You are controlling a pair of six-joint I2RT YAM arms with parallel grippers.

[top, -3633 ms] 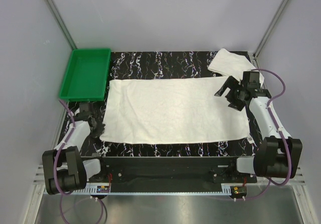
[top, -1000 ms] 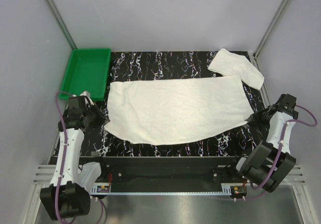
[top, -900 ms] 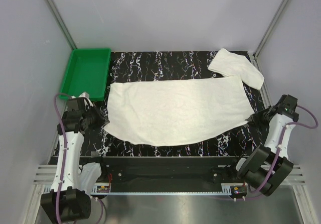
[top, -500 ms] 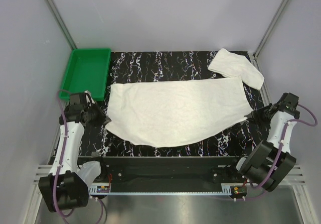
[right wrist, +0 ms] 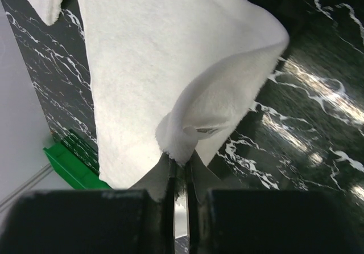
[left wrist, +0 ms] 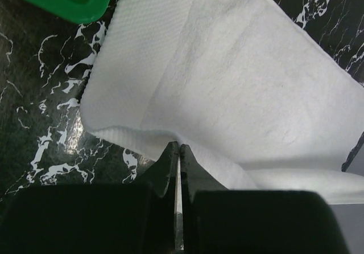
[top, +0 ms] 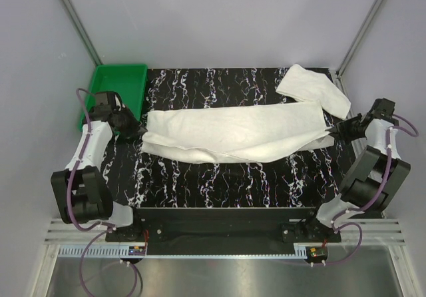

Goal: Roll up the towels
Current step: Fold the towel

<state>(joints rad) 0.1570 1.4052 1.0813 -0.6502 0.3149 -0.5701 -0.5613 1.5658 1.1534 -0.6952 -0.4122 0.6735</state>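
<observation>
On long towel (top: 233, 136) corners: left gripper (left wrist: 177, 153) clamped; right gripper (right wrist: 180, 160) clamped

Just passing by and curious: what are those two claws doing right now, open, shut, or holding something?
Left gripper: closed, pinching the left end of the long towel.
Right gripper: closed, pinching that towel's right end.

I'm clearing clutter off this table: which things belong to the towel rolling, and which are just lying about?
Job: long towel, pinched at both ends by left gripper and right gripper; second towel, far right corner.
Lying about: green tray, far left corner.
</observation>
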